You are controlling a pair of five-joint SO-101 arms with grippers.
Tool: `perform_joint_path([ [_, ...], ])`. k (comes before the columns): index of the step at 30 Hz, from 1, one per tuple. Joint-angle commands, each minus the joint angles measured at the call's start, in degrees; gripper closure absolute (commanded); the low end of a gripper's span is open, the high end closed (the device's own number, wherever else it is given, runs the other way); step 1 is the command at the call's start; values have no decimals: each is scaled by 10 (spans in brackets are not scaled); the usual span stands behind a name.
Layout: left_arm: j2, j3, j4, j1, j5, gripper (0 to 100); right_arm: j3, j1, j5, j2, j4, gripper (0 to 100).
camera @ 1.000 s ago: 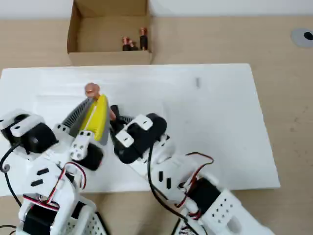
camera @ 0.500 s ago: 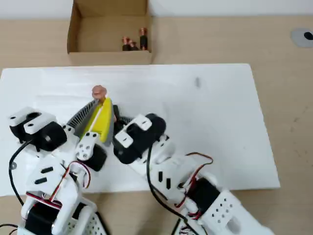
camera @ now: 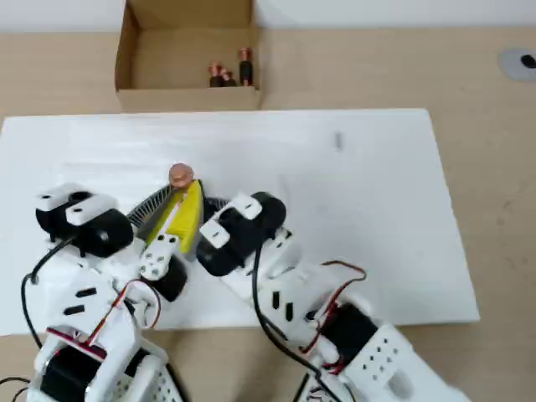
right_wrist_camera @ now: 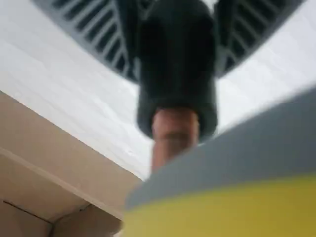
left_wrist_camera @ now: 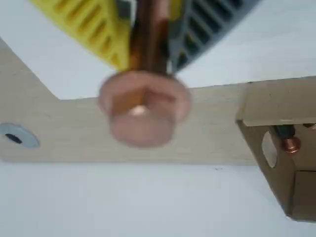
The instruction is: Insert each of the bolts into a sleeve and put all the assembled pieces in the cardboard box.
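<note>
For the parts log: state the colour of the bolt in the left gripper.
Copper bolt; best in left wrist view.

White arms (camera: 295, 295), black motors (camera: 243, 239), red and black cables (camera: 339, 270); ribbed fingers (camera: 186, 213) yellow, seemingly grey.

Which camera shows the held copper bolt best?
Left wrist view: the copper bolt sits close up, head and shank plain, in the left pincer. The high view gives its head as a small disc; the right wrist view, its tip inside the black sleeve.

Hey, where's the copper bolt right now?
High view: the copper bolt is in the left gripper over the white sheet's left half, its shank meeting the black sleeve in the right gripper.
</note>
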Motion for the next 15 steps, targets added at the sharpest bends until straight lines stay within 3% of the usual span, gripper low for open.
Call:
perform_joint_path([
  [1,6,-49,33,-11,77,884,-4,-9,5,-16,-16,988],
  [3,7,-69,69,-24,110,853,-3,-8,5,-16,-16,988],
  [15,129,-220,200,-30,111,810,-10,7,4,-12,-18,988],
])
